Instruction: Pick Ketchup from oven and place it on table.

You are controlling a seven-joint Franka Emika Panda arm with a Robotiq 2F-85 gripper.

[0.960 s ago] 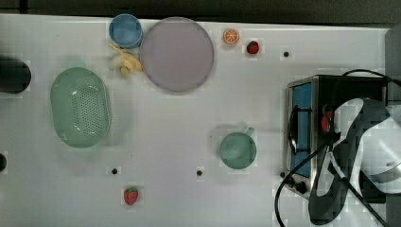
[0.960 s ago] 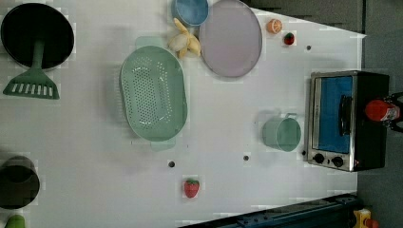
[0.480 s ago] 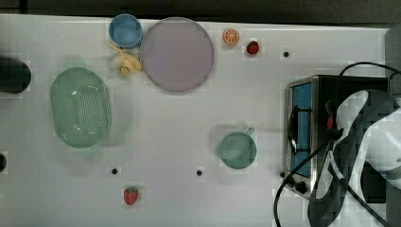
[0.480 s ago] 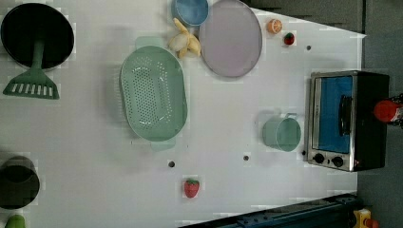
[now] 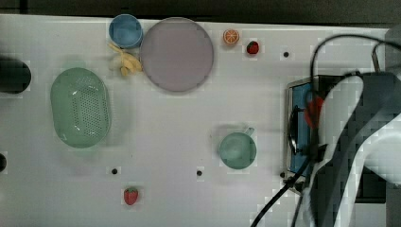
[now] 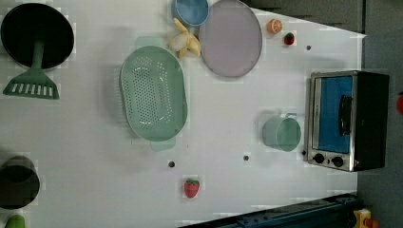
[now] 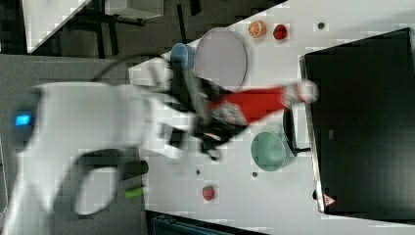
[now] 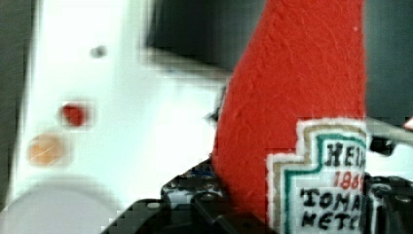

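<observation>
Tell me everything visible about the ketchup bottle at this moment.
The Ketchup is a red, soft-looking squeeze bottle with a white cap and a white label with green trim and dark and red lettering, read in the wrist view. It lies roughly level in the air, held at its label end by the pincer, above the oven.

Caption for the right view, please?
Gripper holds the Ketchup above the oven.
</observation>
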